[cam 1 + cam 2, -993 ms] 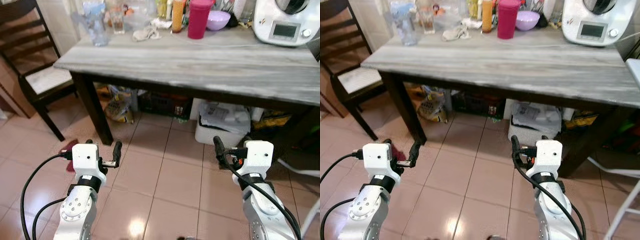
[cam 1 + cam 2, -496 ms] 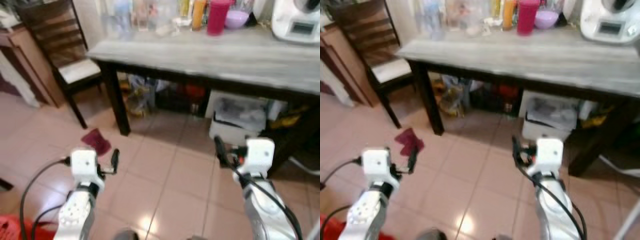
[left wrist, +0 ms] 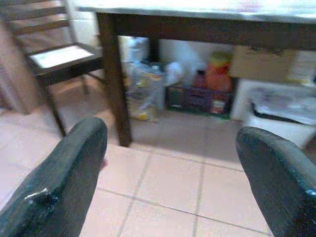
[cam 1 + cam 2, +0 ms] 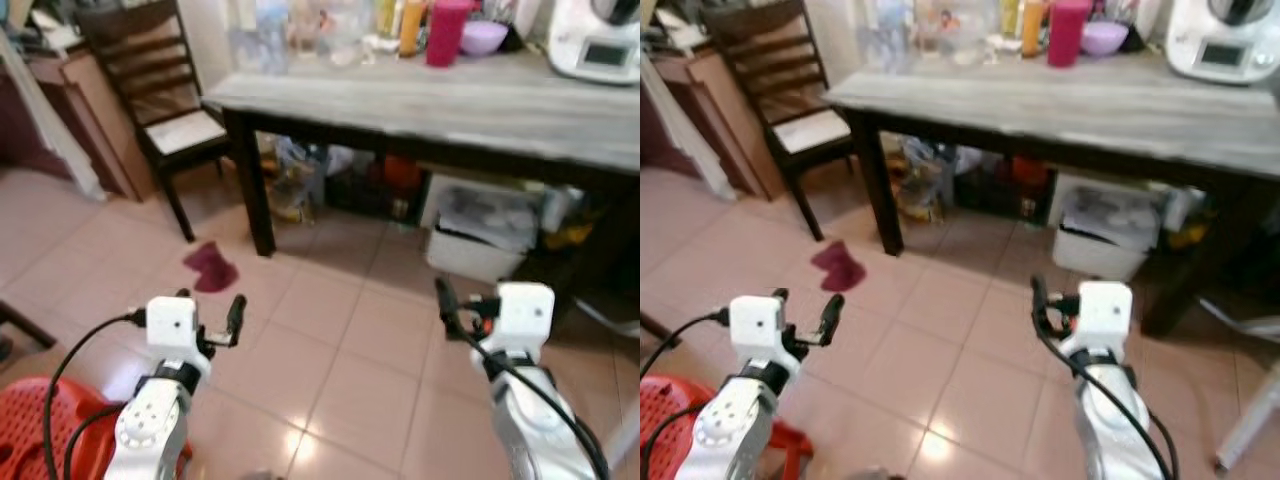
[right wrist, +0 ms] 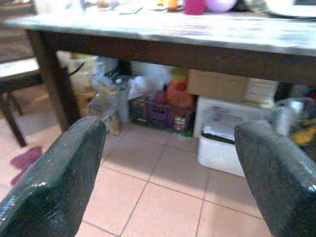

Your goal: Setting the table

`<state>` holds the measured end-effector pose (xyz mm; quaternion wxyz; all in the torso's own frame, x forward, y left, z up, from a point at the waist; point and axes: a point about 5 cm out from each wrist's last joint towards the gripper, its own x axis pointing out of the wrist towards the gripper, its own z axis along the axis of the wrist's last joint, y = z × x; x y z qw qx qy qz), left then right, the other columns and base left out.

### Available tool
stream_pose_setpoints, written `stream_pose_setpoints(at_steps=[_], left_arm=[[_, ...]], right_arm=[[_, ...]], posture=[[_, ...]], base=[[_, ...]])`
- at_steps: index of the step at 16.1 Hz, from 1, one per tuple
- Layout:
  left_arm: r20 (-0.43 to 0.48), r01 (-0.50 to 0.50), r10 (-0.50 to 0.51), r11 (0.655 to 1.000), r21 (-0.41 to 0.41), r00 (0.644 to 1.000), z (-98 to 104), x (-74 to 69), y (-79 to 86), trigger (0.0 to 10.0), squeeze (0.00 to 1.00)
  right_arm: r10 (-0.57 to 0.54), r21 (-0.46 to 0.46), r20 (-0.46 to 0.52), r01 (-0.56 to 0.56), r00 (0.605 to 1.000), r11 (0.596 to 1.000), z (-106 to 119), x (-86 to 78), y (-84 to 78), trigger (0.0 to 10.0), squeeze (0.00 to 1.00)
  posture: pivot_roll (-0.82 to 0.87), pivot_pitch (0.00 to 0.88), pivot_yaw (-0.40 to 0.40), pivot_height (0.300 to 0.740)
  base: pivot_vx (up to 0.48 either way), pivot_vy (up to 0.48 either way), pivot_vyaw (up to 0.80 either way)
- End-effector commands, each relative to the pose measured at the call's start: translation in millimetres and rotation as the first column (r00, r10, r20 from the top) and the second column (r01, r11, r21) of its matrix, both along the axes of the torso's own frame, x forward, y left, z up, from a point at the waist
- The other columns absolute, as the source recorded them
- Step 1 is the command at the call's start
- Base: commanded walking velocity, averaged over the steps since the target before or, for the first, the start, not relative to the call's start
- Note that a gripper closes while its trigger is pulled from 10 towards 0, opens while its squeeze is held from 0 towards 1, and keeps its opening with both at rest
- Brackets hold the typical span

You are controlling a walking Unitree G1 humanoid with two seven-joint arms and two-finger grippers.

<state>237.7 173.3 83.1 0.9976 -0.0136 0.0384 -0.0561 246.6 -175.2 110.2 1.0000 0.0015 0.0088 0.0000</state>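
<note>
Desk (image 4: 480, 100), grey wood top on dark legs, ahead of the robot. Tableware-like things crowd the far edge: pink tumbler (image 4: 444, 32), purple bowl (image 4: 484, 37), orange bottle (image 4: 411, 27), some clear glassware (image 4: 262, 45) toward the far-left corner, white kitchen machine (image 4: 600, 45) at the far-right corner. The near half of the desk top is bare; that looks the likely place for settings.

Both arms held at about desk-top height over the tiled floor (image 4: 340, 350), well short of the desk. Left gripper (image 3: 168, 168) jaws released, wide apart, nothing between. Right gripper (image 5: 168, 168) likewise spread and empty.

Step in hand, as I judge it: approach, nothing picked yet. To do it well, square up to the near long edge and lift the arms above the edge before reaching.

Room: wooden chair (image 4: 165, 110) just beside the desk's left end; maroon cloth (image 4: 211, 267) on the floor near the left front leg, a slip risk. Red plastic stool (image 4: 45, 430) beside the left arm. White bin (image 4: 490, 230) and bags stored under the desk. Open tiles straight ahead.
</note>
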Motion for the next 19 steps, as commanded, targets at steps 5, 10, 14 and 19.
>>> stream_pose_setpoints(at_steps=[5,10,14,19], left_arm=[[0.03,0.021,-0.02,1.0,-0.018,0.999,4.2,4.5,-2.1,10.0,0.0],[0.034,0.026,-0.025,0.999,-0.024,0.999,4.3,6.2,-3.8,10.0,0.0],[0.049,0.037,-0.035,0.999,-0.04,0.998,8.7,10.2,-7.8,10.0,0.0],[0.054,0.051,-0.049,0.998,-0.044,0.997,10.4,12.0,-8.7,10.0,0.0]], right_arm=[[0.001,-0.006,0.005,-0.001,1.0,1.0,1.8,-0.2,-0.7,10.0,0.0],[0.009,-0.007,0.013,-0.009,1.0,1.0,4.3,0.7,0.8,10.0,0.0],[0.02,-0.01,0.035,-0.019,0.999,1.0,9.7,3.2,3.9,10.0,0.0],[0.01,-0.01,0.034,-0.01,0.999,1.0,9.0,3.6,2.9,10.0,0.0]], posture=[[-0.11,0.1,0.037,0.74],[-0.11,0.104,0.035,0.74],[-0.11,0.104,0.037,0.74],[-0.11,0.106,0.041,0.74]], base=[[0.0,-0.314,-0.37],[0.0,-0.335,0.0],[0.0,-0.385,0.0],[0.0,-0.48,0.0]])
